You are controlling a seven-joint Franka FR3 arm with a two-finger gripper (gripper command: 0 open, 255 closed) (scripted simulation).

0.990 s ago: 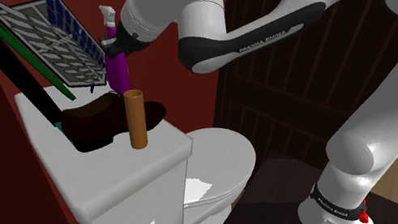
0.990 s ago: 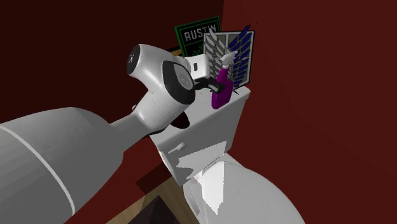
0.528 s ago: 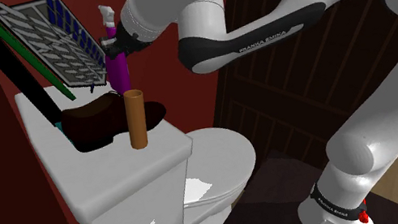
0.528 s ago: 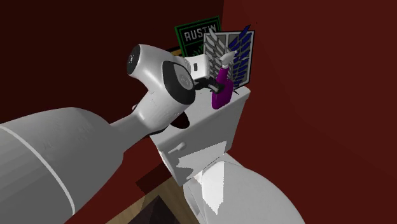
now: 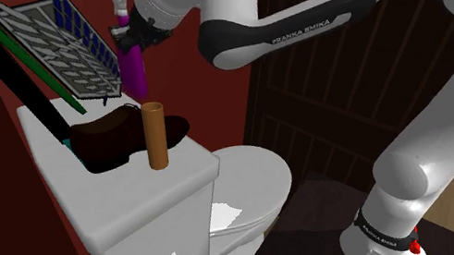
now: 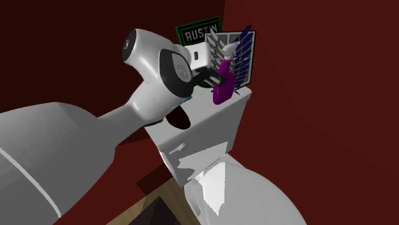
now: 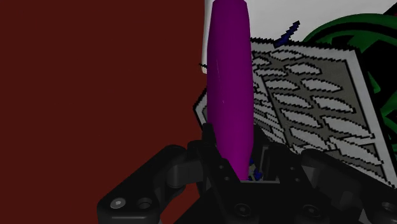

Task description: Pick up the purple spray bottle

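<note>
The purple spray bottle (image 5: 133,69) with a white nozzle hangs just above the back of the white toilet tank lid (image 5: 133,197). My black gripper (image 5: 135,36) is shut on its upper body. In the second exterior view the bottle (image 6: 222,91) is tilted a little, with the gripper (image 6: 213,80) clasping it from that view's left. In the wrist view the purple bottle (image 7: 230,83) stands out from the gripper (image 7: 233,158), clasped on both sides by the fingers (image 7: 209,145).
A brown cylinder (image 5: 155,135) and a dark brown shoe (image 5: 108,137) sit on the lid in front of the bottle. A grey patterned panel (image 5: 53,45) and a green-framed sign (image 6: 197,33) lean against the dark red wall behind. The toilet seat (image 5: 252,179) lies below.
The gripper has risen with the bottle in it; the bottle's base has come up off the tank lid. The shoe and the cylinder have not moved.
</note>
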